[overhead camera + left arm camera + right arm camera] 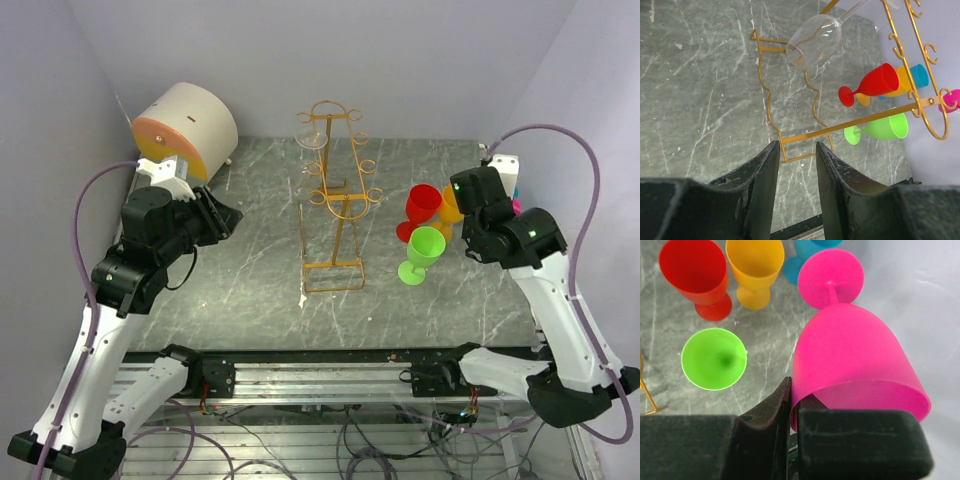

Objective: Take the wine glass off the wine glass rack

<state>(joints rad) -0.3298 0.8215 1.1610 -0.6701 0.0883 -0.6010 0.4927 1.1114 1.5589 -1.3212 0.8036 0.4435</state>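
Clustering beside the wine glass rack (865,120) are coloured goblets (422,203); right gripper (790,405) clamps the pink goblet (850,355), left gripper (796,150) gapes.

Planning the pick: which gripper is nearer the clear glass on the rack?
Left. Left gripper, jaws open, is left of the rack, facing the clear glass; right gripper is farther, beyond the rack's right side, jaws shut on a pink glass.

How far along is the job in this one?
Not done yet: red glass, orange glass, green glass and blue glass stand on the table. In hand: the right gripper pinches the pink glass by its rim. Left: the clear wine glass hangs on the rack; left gripper open, short of it.
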